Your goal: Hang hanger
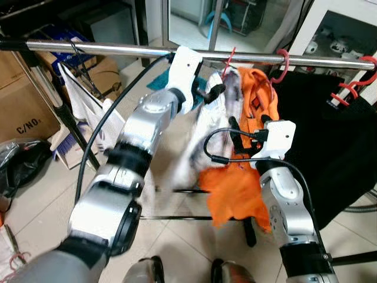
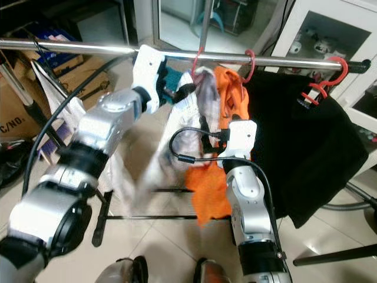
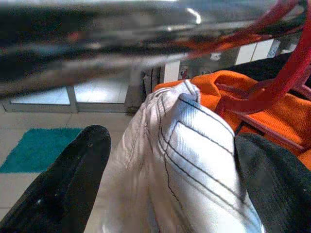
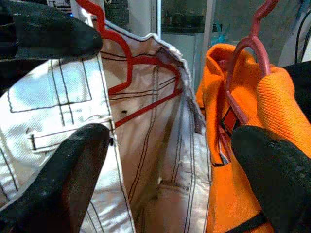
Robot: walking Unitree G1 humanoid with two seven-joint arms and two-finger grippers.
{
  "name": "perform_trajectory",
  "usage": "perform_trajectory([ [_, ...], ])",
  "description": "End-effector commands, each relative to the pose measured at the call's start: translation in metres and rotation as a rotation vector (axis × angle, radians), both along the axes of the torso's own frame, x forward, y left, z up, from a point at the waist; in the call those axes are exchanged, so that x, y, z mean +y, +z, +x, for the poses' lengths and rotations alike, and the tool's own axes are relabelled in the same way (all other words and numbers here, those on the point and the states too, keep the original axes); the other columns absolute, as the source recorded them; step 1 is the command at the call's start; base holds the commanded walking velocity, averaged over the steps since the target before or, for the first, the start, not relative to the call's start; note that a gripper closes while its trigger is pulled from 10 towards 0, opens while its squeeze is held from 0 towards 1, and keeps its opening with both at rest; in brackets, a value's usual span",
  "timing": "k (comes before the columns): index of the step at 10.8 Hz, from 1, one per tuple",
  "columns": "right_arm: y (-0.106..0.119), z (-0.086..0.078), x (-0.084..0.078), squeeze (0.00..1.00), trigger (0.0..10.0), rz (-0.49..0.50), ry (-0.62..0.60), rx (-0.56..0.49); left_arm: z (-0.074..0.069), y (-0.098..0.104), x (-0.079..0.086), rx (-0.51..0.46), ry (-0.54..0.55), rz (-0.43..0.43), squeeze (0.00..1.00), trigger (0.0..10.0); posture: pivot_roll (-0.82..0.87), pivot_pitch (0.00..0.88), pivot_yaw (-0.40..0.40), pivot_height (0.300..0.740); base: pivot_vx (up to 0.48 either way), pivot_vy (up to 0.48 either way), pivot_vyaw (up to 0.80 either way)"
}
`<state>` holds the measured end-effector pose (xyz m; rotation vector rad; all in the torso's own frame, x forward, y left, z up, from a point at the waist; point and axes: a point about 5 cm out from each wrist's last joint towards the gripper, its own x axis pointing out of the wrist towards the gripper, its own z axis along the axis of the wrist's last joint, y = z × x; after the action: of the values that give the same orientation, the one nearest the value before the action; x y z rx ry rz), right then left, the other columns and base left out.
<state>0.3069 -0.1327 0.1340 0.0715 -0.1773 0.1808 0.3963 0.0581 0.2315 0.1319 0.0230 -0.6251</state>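
At rail: red hanger with white garment hooked on. Left gripper nearer, fingers clamped on garment shoulder. Right gripper lower, fingers apart, garment just ahead, orange garment beside.

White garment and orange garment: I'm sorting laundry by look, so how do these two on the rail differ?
The white garment is a stiff woven cloth with dark stitched seams; the orange garment is a plain, softer-looking knit. The left gripper has its fingers on either side of the white one; the orange one hangs ungripped beside it. Both hang on red hangers from the metal rail.
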Motion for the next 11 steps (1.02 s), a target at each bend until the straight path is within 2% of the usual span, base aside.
perform_trajectory([
  [1, -0.002, 0.0, -0.001, 0.0, 10.0, -0.004, -0.006, 0.012, 0.002, 0.009, -0.005, -0.034, -0.021, 0.014, 0.0, 10.0, -0.17, 0.132, -0.018, 0.74, 0.0, 0.0, 0.0],
  [3, -0.002, 0.0, 0.0, 0.0, 10.0, -0.001, -0.007, 0.013, 0.006, 0.0, -0.013, 0.009, -0.04, 0.07, 0.0, 10.0, -0.17, 0.133, -0.01, 0.74, 0.0, 0.0, 0.0],
  [5, -0.003, 0.0, 0.001, 0.0, 10.0, 0.002, -0.005, 0.016, 0.008, -0.009, -0.013, 0.048, -0.05, 0.081, 0.0, 10.0, -0.17, 0.134, -0.008, 0.74, 0.0, 0.0, 0.0],
  [6, -0.003, 0.0, 0.001, 0.0, 10.0, 0.003, -0.005, 0.017, 0.007, -0.007, -0.015, 0.041, -0.074, 0.077, 0.0, 10.0, -0.18, 0.138, -0.003, 0.74, 0.0, 0.0, 0.0],
  [8, -0.004, -0.001, 0.0, 0.0, 10.0, 0.004, -0.01, 0.022, 0.006, -0.005, -0.022, -0.012, -0.112, 0.127, 0.0, 10.0, -0.17, 0.141, -0.005, 0.74, 0.0, 0.0, 0.0],
  [10, -0.005, -0.001, 0.002, 0.0, 10.0, 0.004, -0.002, 0.025, 0.006, -0.015, -0.019, 0.029, -0.088, 0.112, 0.0, 10.0, -0.17, 0.143, -0.01, 0.74, 0.0, 0.0, 0.0],
  [11, -0.004, -0.001, 0.002, 0.0, 10.0, 0.005, 0.0, 0.025, 0.006, -0.016, -0.021, 0.046, -0.096, 0.09, 0.0, 4.1, -0.16, 0.144, -0.012, 0.74, 0.0, 0.0, 0.0],
])
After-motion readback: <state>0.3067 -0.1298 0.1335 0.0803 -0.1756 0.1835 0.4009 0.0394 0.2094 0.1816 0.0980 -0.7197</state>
